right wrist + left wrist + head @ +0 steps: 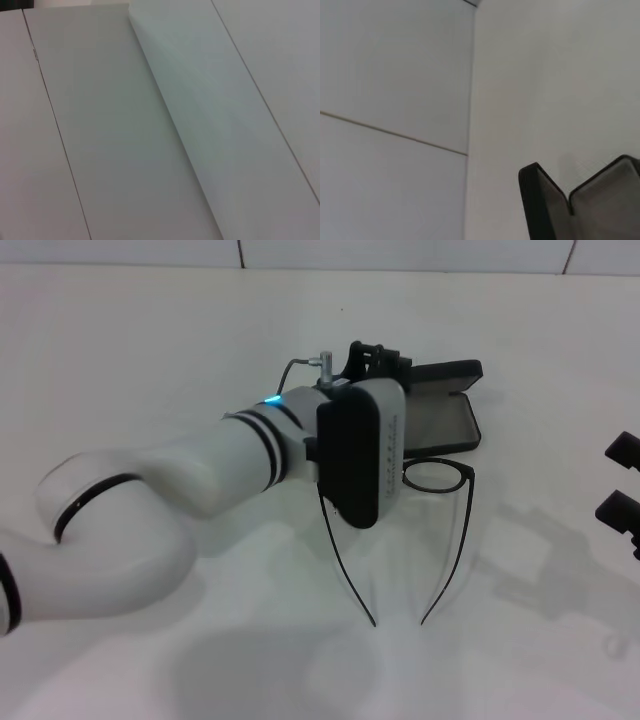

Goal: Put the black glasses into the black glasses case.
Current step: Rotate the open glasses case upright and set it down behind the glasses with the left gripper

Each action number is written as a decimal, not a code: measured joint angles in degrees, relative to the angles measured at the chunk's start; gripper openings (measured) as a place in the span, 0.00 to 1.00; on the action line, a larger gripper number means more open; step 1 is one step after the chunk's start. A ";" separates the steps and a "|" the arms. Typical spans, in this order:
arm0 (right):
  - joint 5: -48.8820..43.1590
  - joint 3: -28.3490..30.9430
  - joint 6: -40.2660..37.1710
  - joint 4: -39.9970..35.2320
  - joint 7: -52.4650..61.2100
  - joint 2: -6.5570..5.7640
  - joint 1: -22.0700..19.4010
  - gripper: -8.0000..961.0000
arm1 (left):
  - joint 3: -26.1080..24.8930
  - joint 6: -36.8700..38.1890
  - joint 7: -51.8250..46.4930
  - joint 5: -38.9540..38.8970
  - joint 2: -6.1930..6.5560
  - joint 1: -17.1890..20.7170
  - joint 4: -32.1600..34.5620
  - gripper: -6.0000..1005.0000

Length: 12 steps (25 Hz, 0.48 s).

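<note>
My left tool (pixel 378 358) reaches over the open black glasses case (pixel 448 410); whether it's spread, I cannot tell. The black glasses (pixel 440 476) lie beside the case on the worktop (pixel 150 360).

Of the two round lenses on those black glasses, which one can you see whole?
The lens nearer the robot's right side; the black glasses have their other lens hidden behind the left tool.

Head cam looks down; left wrist cam close, shares black glasses case (pixel 440 405); right wrist cam faces wall.
</note>
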 joint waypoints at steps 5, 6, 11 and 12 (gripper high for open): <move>-0.03 0.00 0.04 0.04 -0.02 0.07 0.06 0.88 | -1.02 6.41 -2.28 -0.78 0.03 -1.95 1.68 0.25; -0.09 0.02 0.04 0.06 -0.03 0.09 0.06 0.88 | -1.17 7.66 -2.29 -1.21 0.04 -2.16 2.19 0.25; -0.14 0.10 0.04 0.13 -0.14 0.11 -0.24 0.88 | -1.44 10.72 -1.90 -2.07 0.14 -2.33 4.94 0.25; -0.14 0.10 0.04 0.13 -0.24 0.11 -0.30 0.88 | -1.45 11.21 -1.85 -2.07 0.17 -2.18 5.60 0.25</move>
